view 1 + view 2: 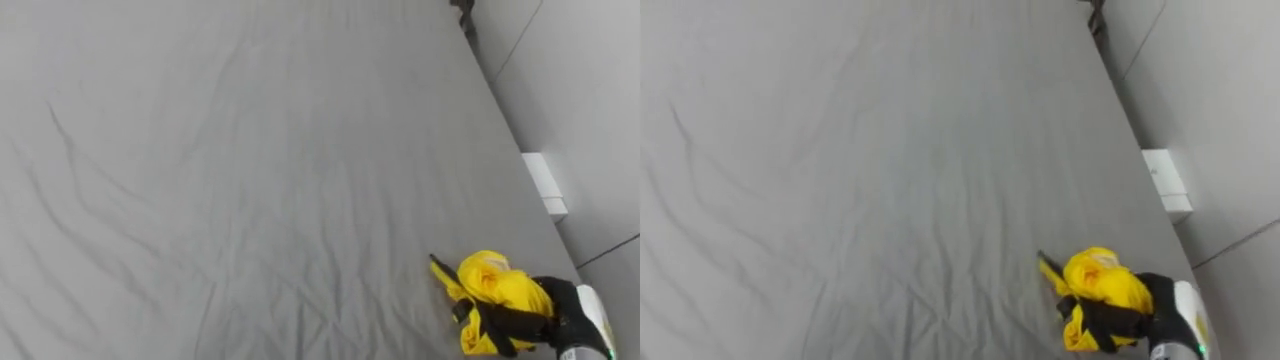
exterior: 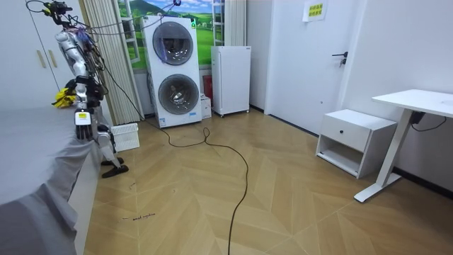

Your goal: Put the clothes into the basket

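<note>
Currently the step in hand looks like the pick-up. At the lower right of the left eye view, the right robot hand [image 1: 535, 318] has its dark fingers curled round a bunched yellow cloth [image 1: 497, 285], which lies on the grey bed [image 1: 250, 170] close to its right edge. I cannot tell whether the cloth is already off the sheet or just touching it.

In the room view the robot stands at the bedside in the upper left of the frame. The left robot hand [image 2: 83, 122] hangs by its side, and I cannot tell whether it is open or closed. The white basket [image 2: 126, 137] sits on the floor just beside the robot's feet, toward the frame's right and away from the bed.

By my reading, the next move calls for keeping the grip firm, lifting the cloth off the bed, then turning toward the basket and lowering the cloth over its rim before letting go.
</note>
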Robot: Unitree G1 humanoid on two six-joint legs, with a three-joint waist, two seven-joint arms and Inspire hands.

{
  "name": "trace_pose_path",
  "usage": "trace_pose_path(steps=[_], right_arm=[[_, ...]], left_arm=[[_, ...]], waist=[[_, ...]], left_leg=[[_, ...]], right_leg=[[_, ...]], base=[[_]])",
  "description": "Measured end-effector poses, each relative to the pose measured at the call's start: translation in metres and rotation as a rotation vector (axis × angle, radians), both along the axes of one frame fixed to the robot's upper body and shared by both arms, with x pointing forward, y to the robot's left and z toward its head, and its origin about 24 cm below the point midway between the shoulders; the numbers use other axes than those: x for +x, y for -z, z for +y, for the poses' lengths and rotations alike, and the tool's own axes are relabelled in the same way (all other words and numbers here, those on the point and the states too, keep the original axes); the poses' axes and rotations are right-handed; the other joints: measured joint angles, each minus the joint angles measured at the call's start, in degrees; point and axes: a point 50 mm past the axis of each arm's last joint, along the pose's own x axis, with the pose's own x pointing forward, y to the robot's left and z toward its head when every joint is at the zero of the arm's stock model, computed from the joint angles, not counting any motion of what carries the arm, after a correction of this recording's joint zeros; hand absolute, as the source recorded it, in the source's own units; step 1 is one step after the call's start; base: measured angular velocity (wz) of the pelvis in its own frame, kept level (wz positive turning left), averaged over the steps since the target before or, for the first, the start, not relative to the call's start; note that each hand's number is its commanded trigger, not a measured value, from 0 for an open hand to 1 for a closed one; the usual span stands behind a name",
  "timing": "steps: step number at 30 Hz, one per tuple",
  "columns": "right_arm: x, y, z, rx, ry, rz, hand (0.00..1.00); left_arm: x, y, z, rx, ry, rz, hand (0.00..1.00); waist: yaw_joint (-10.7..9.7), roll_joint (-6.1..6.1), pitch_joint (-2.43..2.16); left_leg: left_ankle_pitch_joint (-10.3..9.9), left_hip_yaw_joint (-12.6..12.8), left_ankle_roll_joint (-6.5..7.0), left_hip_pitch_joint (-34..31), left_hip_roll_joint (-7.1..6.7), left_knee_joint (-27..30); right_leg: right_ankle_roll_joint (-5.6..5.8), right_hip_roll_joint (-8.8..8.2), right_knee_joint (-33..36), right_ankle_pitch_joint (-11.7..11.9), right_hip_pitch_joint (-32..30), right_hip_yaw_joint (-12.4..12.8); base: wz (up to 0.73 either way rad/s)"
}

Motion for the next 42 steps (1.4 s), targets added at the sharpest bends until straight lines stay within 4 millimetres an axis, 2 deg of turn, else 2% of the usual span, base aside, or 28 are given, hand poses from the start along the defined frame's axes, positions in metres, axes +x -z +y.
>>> trace_pose_path(steps=[4,6,7,12,16,18,24,27,28,31,34,40,42], right_arm=[[-0.005,-0.005,-0.009,0.003,0.048,-0.026,1.00],[-0.007,-0.007,-0.015,0.006,0.083,-0.035,1.00],[-0.009,-0.007,-0.017,0.004,0.093,-0.034,1.00],[-0.033,-0.005,-0.034,0.036,0.215,-0.020,1.00],[-0.048,-0.002,-0.044,0.057,0.302,0.000,1.00],[-0.059,0.002,-0.049,0.045,0.352,0.024,1.00],[-0.083,0.016,-0.051,0.041,0.414,0.129,1.00],[-0.089,0.021,-0.052,0.032,0.445,0.158,1.00],[-0.090,0.020,-0.054,0.023,0.456,0.156,1.00],[-0.089,0.021,-0.055,0.001,0.489,0.150,1.00],[-0.084,0.023,-0.055,0.010,0.500,0.148,1.00],[-0.044,0.016,-0.064,0.002,0.515,0.077,1.00],[-0.023,0.007,-0.068,-0.017,0.516,0.023,1.00]], left_arm=[[-0.011,0.001,0.000,0.009,0.009,0.053,0.00],[-0.019,0.001,0.000,0.007,-0.002,0.081,0.00],[-0.020,0.001,0.000,0.007,-0.007,0.085,0.00],[-0.026,0.000,0.002,0.000,-0.025,0.121,0.00],[-0.033,0.000,0.004,0.011,0.004,0.185,0.00],[-0.038,0.000,0.004,0.014,0.014,0.220,0.00],[-0.042,0.000,0.005,0.012,0.021,0.250,0.00],[-0.044,0.000,0.004,0.007,0.019,0.261,0.00],[-0.045,0.000,0.004,0.002,0.019,0.265,0.00],[-0.044,0.001,0.003,-0.017,0.024,0.270,0.00],[-0.040,0.002,0.000,-0.025,0.051,0.275,0.00],[-0.014,0.004,-0.004,-0.032,0.096,0.239,0.00],[-0.007,0.005,-0.006,-0.033,0.119,0.229,0.00]], waist=[[-1.11,0.05,0.03],[-2.97,0.21,0.04],[-3.16,0.26,0.07],[-3.98,0.63,0.27],[-5.97,0.60,0.27],[-6.07,0.67,0.37],[-7.82,1.19,0.40],[-8.89,1.39,0.38],[-8.96,1.53,0.37],[-9.73,2.33,0.35],[-10.38,3.27,0.24],[-10.27,5.83,0.76],[-10.26,6.99,0.72]], left_leg=[[-0.04,2.28,0.00,1.81,0.24,-0.53],[-0.13,3.09,0.02,2.08,0.72,-0.52],[-0.19,3.37,-0.05,2.18,0.77,-0.52],[-0.38,5.69,-0.39,2.81,1.09,-0.53],[-0.50,8.79,-0.62,3.50,1.80,-0.44],[-0.78,10.63,-0.73,3.87,2.19,-0.43],[-1.02,12.69,-0.97,2.81,2.87,0.64],[-1.24,12.95,-0.83,1.96,3.00,1.32],[-1.29,13.80,-0.81,1.55,2.99,1.40],[-1.36,14.79,-0.65,-0.34,2.97,1.83],[-1.46,15.40,-0.48,-2.79,2.82,3.10],[-1.56,16.51,0.61,-10.71,2.26,5.75],[-1.25,17.04,1.06,-13.47,1.88,5.77]], right_leg=[[-0.02,0.25,0.75,0.01,0.18,1.96],[0.12,0.42,0.89,0.03,0.26,2.71],[0.15,0.54,0.88,0.09,0.25,3.13],[0.06,1.03,1.78,0.20,-0.41,5.36],[-0.36,1.98,1.98,0.67,-0.90,8.37],[-0.50,2.55,1.97,1.04,-0.97,9.98],[0.03,3.19,2.02,1.48,-2.18,11.78],[0.14,3.56,2.32,1.56,-3.03,13.01],[0.15,3.62,3.04,1.56,-3.99,13.70],[0.39,3.67,3.26,2.20,-6.16,14.71],[-0.61,3.54,4.09,2.94,-8.97,15.58],[-0.22,2.55,7.24,3.56,-17.74,16.68],[-0.05,2.41,7.68,4.14,-20.85,17.56]], base=[[-0.25],[-0.18],[-0.19],[-0.23],[-0.22],[-0.36],[-0.12],[-0.07],[-0.28],[-0.19],[-0.13],[-0.07],[-0.13]])
